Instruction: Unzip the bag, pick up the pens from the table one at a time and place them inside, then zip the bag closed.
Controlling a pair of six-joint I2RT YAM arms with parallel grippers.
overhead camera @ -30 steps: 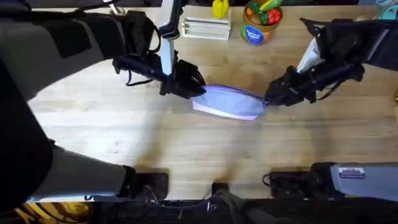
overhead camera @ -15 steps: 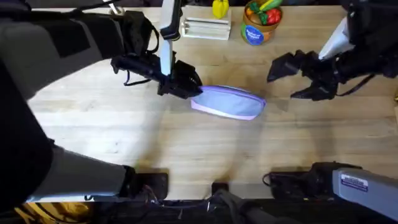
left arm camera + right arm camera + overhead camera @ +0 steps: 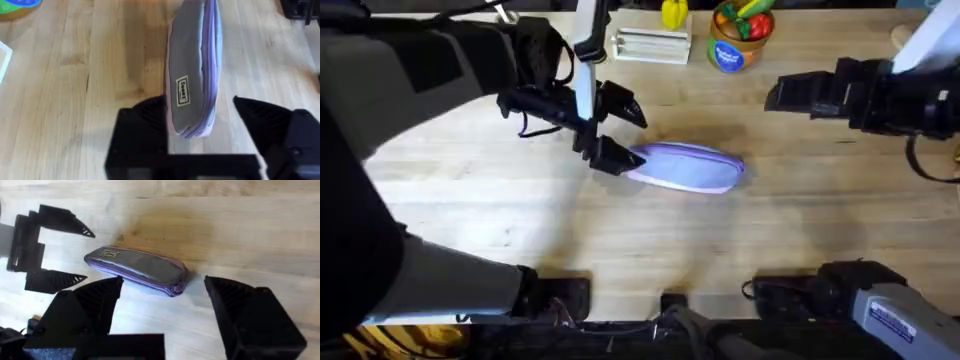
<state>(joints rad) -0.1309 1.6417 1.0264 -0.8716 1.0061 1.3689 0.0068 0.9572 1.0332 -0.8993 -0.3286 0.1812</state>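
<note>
Where bag lies zipped, left claw gapes empty at its end; right claw open, apart.

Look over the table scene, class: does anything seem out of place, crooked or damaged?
Nothing stands out. The lavender bag lies zipped and intact on the table, slightly angled. The left gripper is open around its end, and the right gripper is open, well away.

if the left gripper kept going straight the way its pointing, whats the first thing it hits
Most likely the bag. The left gripper is open, and in the left wrist view the pouch's near end sits between its fingers, so any advance should run them alongside it until the palm meets that end. Height above the table is unclear.
</note>
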